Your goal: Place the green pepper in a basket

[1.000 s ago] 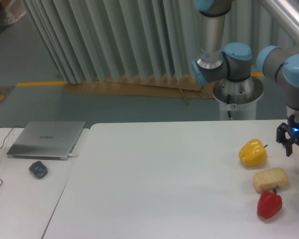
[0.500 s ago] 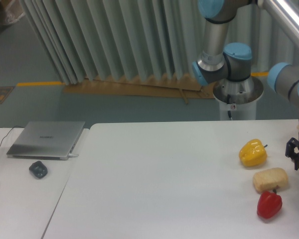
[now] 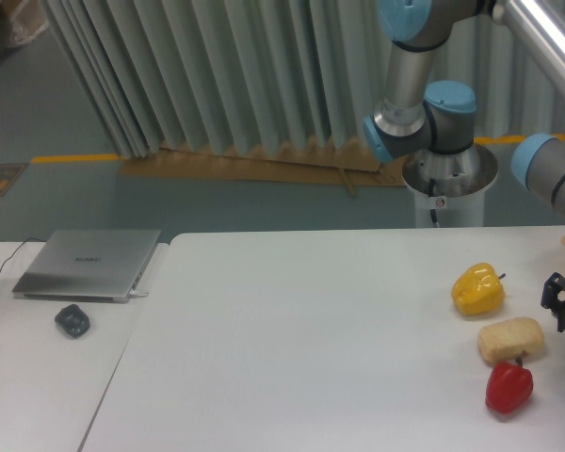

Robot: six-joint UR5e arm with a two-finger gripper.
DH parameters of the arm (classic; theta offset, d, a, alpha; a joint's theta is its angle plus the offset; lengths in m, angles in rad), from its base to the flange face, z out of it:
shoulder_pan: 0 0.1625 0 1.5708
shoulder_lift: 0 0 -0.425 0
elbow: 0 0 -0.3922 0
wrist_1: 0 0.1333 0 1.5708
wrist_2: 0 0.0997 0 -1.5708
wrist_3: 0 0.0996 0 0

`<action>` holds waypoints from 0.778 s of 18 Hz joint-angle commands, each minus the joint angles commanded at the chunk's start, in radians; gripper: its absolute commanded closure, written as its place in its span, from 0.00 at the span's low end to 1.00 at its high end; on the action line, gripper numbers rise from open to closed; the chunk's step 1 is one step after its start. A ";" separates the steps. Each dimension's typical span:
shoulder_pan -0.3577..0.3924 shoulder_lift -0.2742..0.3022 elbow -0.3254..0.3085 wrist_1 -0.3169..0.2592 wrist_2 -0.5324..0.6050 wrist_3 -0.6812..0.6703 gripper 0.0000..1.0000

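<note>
Lower now, the gripper (image 3: 563, 303), grip state unclear, hangs right of the yellow pepper (image 3: 477, 289), bread (image 3: 510, 340), red pepper (image 3: 508, 387).

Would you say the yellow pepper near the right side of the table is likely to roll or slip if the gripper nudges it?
Probably, a little: the yellow pepper looks rounded and lobed, so it may wobble rather than roll far. Its glossy skin suggests a slippery grip.
</note>
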 joint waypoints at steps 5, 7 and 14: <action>0.023 -0.025 0.014 0.002 -0.014 0.002 0.00; 0.023 -0.026 0.028 0.002 -0.011 0.003 0.00; 0.037 -0.049 0.051 0.003 -0.011 0.005 0.00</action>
